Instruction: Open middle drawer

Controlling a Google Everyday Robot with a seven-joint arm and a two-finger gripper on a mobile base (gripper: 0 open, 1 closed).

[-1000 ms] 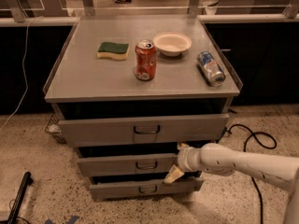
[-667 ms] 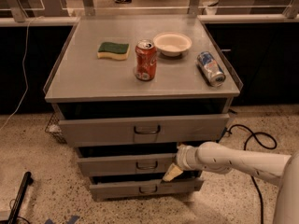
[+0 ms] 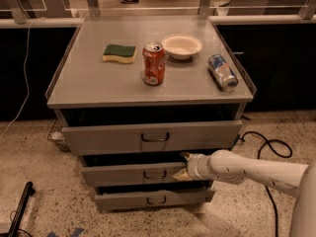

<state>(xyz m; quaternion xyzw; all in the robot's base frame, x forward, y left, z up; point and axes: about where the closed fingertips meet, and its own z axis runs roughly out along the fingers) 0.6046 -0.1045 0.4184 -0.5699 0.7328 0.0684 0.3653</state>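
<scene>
The middle drawer (image 3: 133, 174) is a low grey front with a small dark loop handle (image 3: 153, 174), between the taller top drawer (image 3: 113, 137) and the narrower bottom drawer (image 3: 128, 199). A dark gap shows above it. My gripper (image 3: 182, 166) reaches in from the right on a white arm (image 3: 247, 171). It sits at the right end of the middle drawer front, right of the handle and apart from it. Its tan fingers are spread: one (image 3: 185, 156) is at the front's top edge, and the other lies lower, against the panel.
On the cabinet top (image 3: 89, 83) lie a green-yellow sponge (image 3: 119, 53), an upright red can (image 3: 153, 63), a white bowl (image 3: 181, 46) and a blue can on its side (image 3: 222, 71). A black cable (image 3: 266, 144) runs on the floor at right. A dark pole (image 3: 19, 206) lies at lower left.
My gripper has partly closed at the middle drawer front. The drawers have not moved.
</scene>
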